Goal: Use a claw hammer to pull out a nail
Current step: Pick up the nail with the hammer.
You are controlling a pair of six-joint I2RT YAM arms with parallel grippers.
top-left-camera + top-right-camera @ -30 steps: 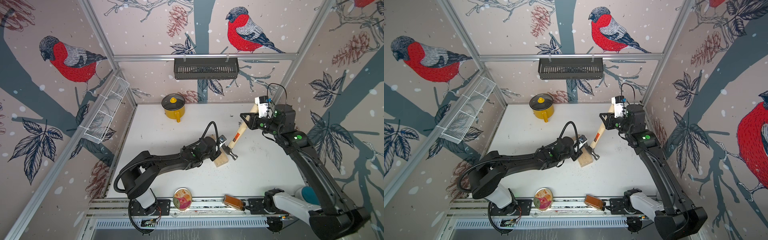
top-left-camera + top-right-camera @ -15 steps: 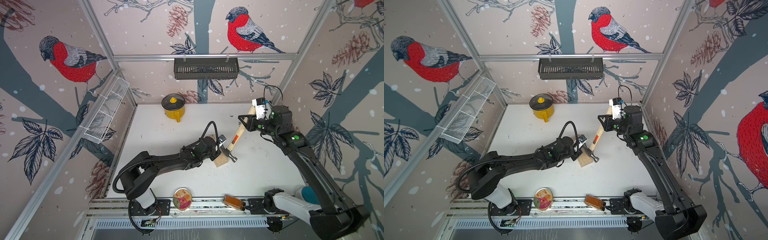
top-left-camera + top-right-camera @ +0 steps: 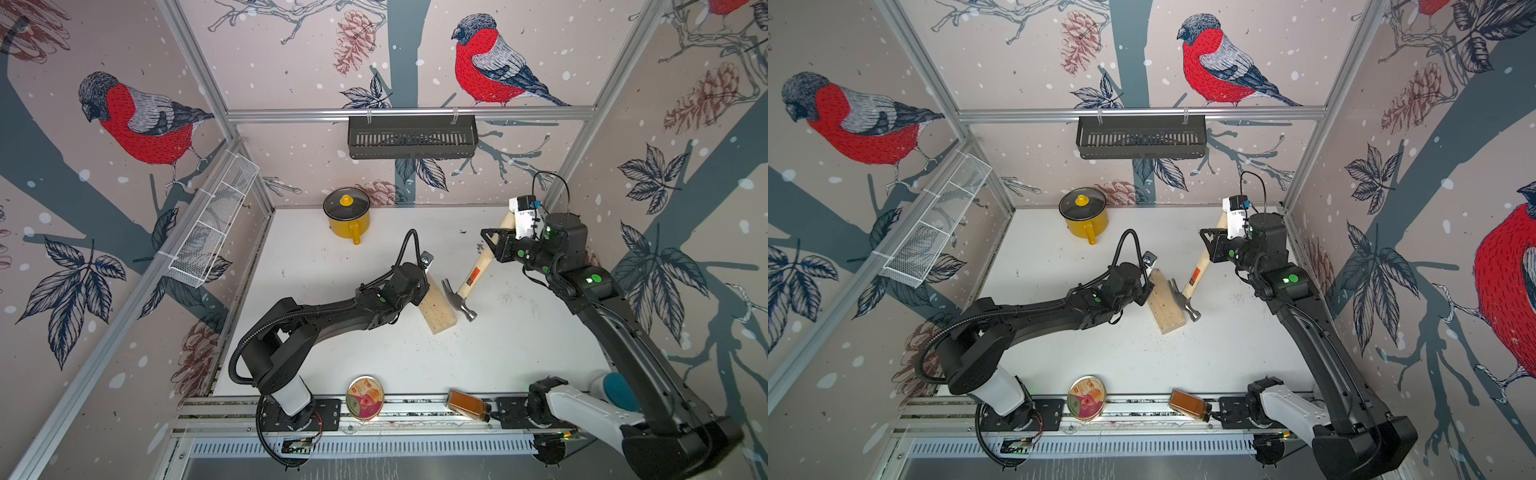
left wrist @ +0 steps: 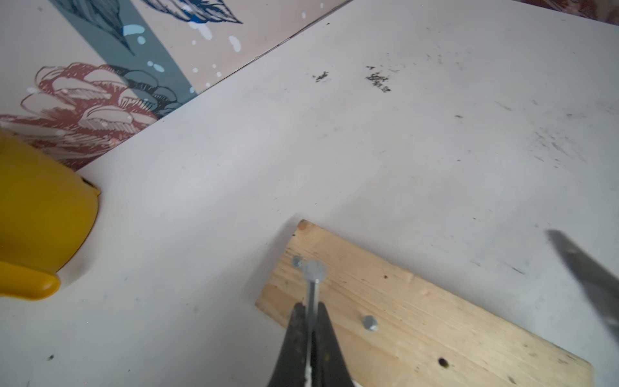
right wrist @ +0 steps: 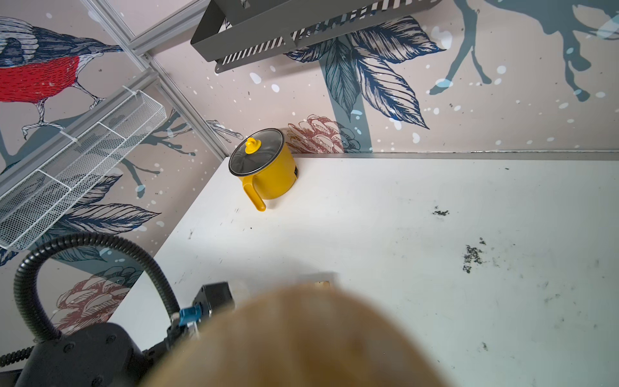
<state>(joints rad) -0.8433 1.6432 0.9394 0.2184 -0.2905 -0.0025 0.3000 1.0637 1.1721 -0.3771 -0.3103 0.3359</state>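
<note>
Right gripper [image 3: 494, 245] closed round the pale wooden handle of the claw hammer [image 3: 482, 264], gripping near the butt end; in the right wrist view that handle is only a blurred tan mass low in the frame. Hammer slopes down from the grip toward the table centre, red-orange label facing up on the shaft. Grey head sits just beside the long edge of the wooden block [image 3: 436, 309], claw toward the back wall; cannot tell whether head and block touch. Same arrangement in both top views. Left gripper [image 4: 311, 310] pinched tight on a nail [image 4: 314, 281]: fingers [image 4: 294, 335] clamp the shank, flat head points away from the wrist, tip hidden between them. Nail hangs over one end of the block. Block lies flat on the white tabletop [image 3: 374, 353]. Its top face carries two more nail heads [image 4: 369, 323] and a small dark hole [image 4: 442, 362]. A dark blurred shape at the edge of the left wrist view, probably the hammer head. Yellow lidded pot [image 3: 347, 216] stands by the back wall, well apart from the block. Round tin [image 3: 365, 397] and amber jar [image 3: 467, 405] rest on the front rail.
</note>
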